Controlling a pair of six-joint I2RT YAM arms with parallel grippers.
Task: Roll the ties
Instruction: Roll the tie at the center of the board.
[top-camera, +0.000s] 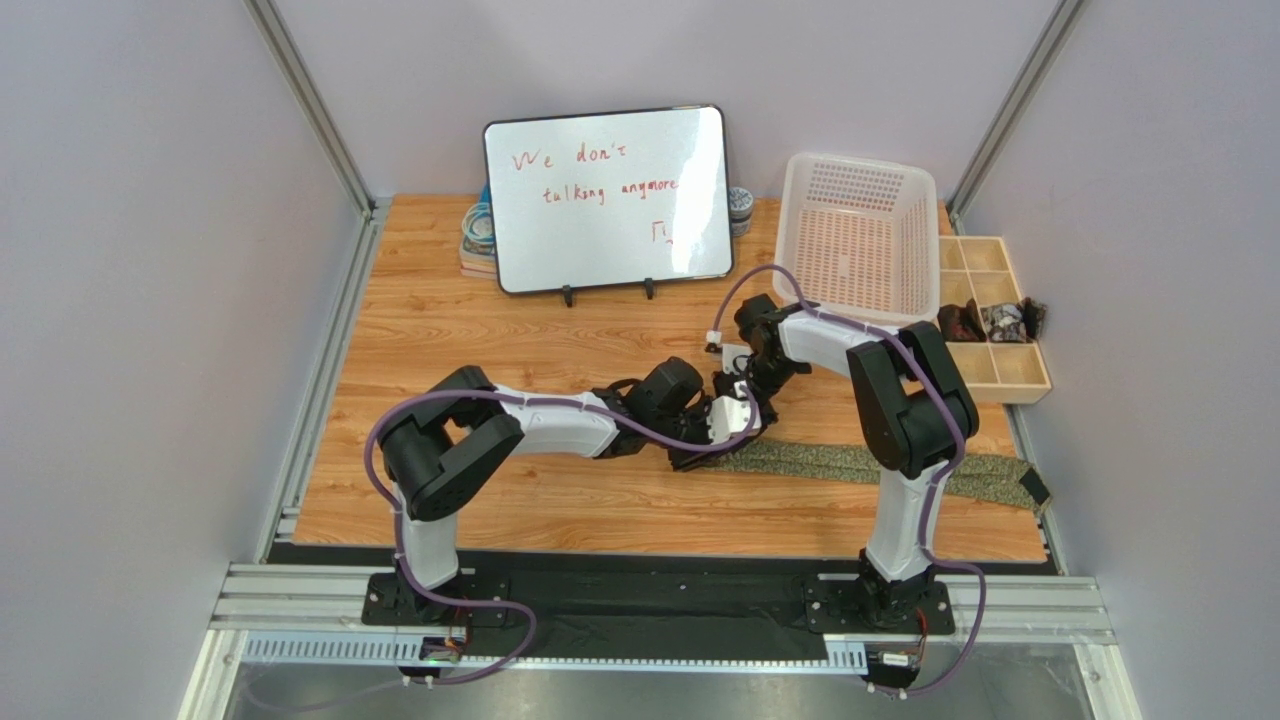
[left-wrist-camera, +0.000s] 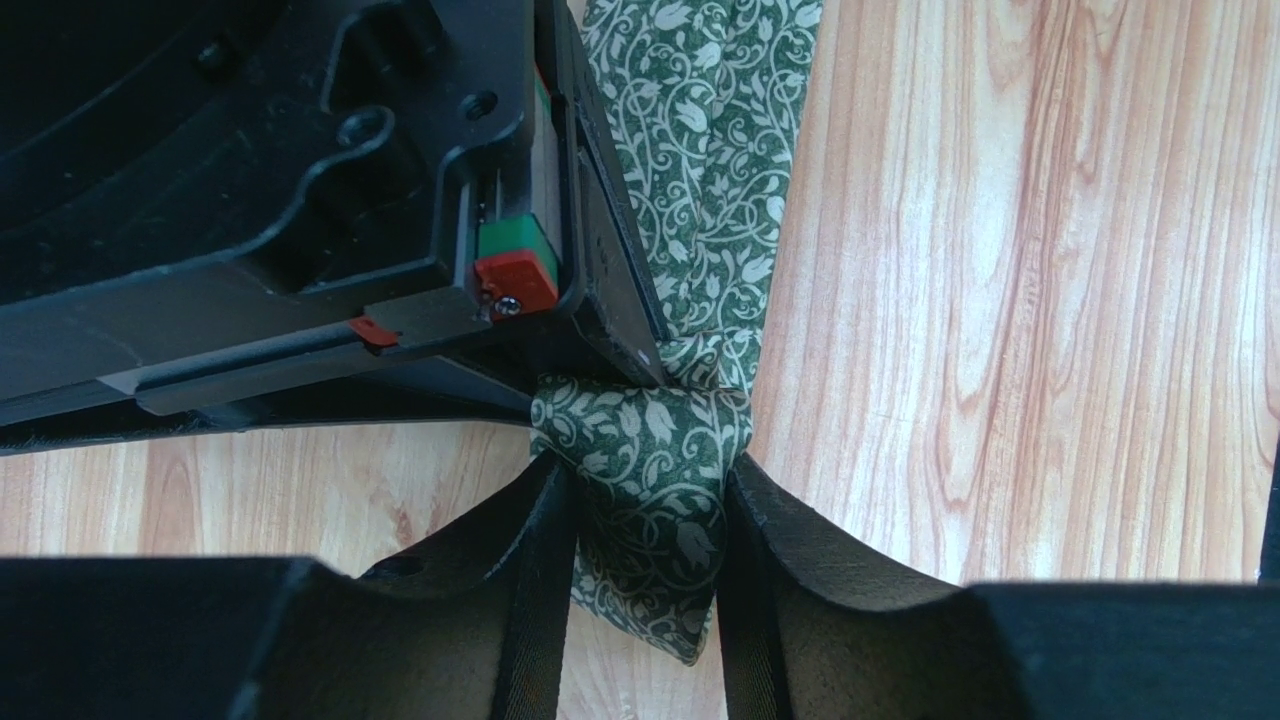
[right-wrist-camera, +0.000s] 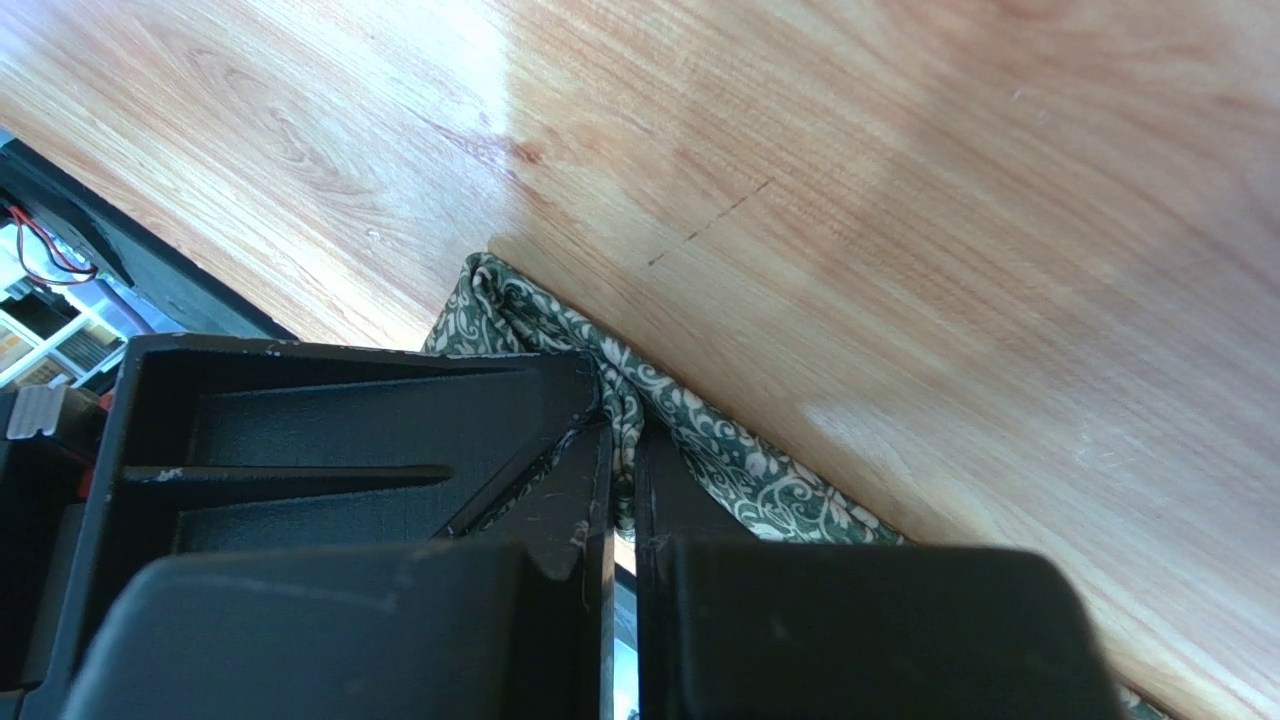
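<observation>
Wood-grain tabletop (top-camera: 496, 345) fills the cell between pale walls, with both arm bases bolted at its near edge. Just beyond them the tie (top-camera: 842, 461), dark green with a pale leafy print, lies stretched along the near right part of the table, its right end at the table's edge. At its left end the left gripper (left-wrist-camera: 646, 525) has its fingers (left-wrist-camera: 529, 585) pressed against either side of a bunched fold of the fabric. Touching the same fold from the far side, the right gripper (right-wrist-camera: 619, 450) has its fingers together; whether cloth is caught between them I cannot tell. Farther back stand a whiteboard (top-camera: 609, 198) with red writing, a pale plastic basket (top-camera: 857, 240) and a wooden compartment tray (top-camera: 992, 323).
</observation>
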